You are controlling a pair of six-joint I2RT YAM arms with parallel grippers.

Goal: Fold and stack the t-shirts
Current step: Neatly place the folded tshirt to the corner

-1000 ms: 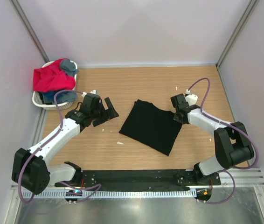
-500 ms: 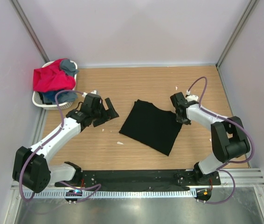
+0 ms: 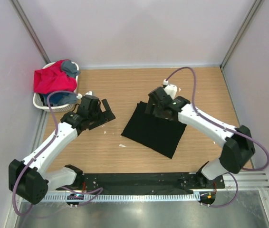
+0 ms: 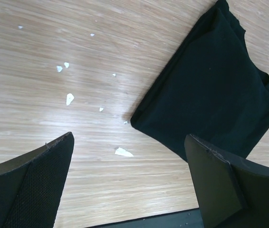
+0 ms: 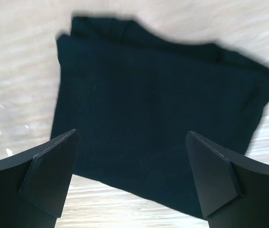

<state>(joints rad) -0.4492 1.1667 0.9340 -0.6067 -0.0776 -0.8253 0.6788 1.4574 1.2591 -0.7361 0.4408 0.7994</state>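
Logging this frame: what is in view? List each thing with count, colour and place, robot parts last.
black t-shirt: 1, black, folded flat mid-table
red-pink t-shirt: 1, red-pink, heaped on top in the laundry basket
grey t-shirt: 1, grey, at the basket's far side
blue t-shirt: 1, blue, at the basket's near side
laundry basket: 1, white, far left corner of the table
scraps: several, white, scattered on the table left of the black t-shirt
table: 1, light wood
left gripper: 1, black, open, over bare table left of the black t-shirt
right gripper: 1, black, open, over the black t-shirt, holding nothing
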